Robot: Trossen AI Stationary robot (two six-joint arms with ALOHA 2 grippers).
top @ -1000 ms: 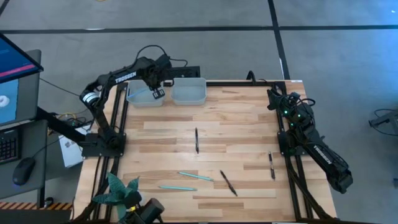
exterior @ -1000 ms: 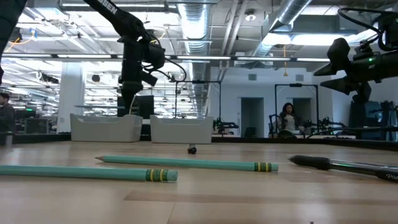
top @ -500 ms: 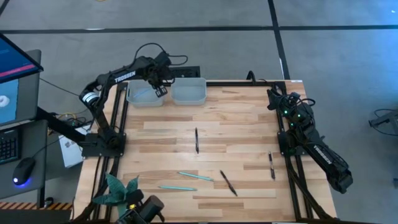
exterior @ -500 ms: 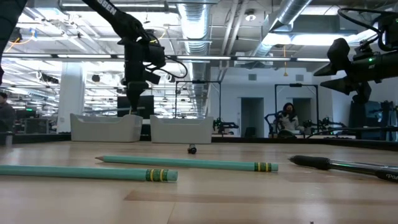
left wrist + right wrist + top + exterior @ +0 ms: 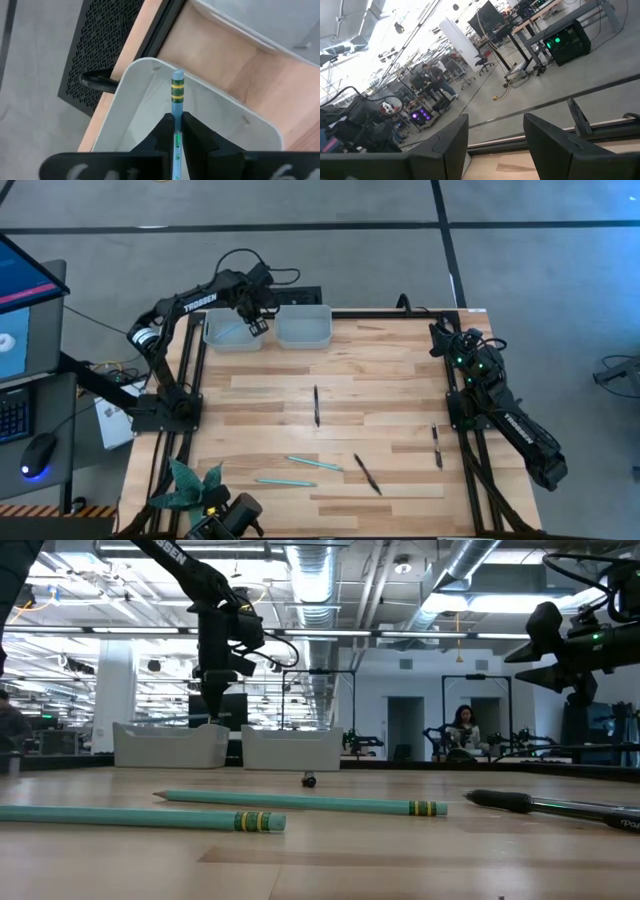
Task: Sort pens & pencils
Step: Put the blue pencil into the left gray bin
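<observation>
My left gripper (image 5: 258, 326) hangs over the left white bin (image 5: 228, 335) at the table's far left, shut on a teal pencil (image 5: 177, 95). The pencil's banded eraser end points toward the table's right. Two more teal pencils (image 5: 313, 464) (image 5: 284, 480) lie flat near the table's front, and also show in the low view (image 5: 300, 803). Three black pens (image 5: 316, 405) (image 5: 366, 473) (image 5: 436, 445) lie flat on the table. My right gripper (image 5: 495, 145) is open and empty, raised at the table's far right (image 5: 442, 340). My left gripper pinches the teal pencil's shaft (image 5: 176, 131) between its two fingers (image 5: 164, 131), well back from the eraser end. The fingers point down and run across the pencil. The pencil's eraser end (image 5: 177, 82) sticks out to one side of the fingers over the bin floor, clear of it as far as shows.
A second white bin (image 5: 303, 327) stands just right of the first; both show in the low view (image 5: 170, 745) (image 5: 292, 747). A teal spiky plant (image 5: 190, 485) stands at the front left corner. A person (image 5: 463, 730) sits in the room beyond the table.
My left gripper, still shut on the teal pencil, has shifted a little toward the table's right over the left bin, then held still.
</observation>
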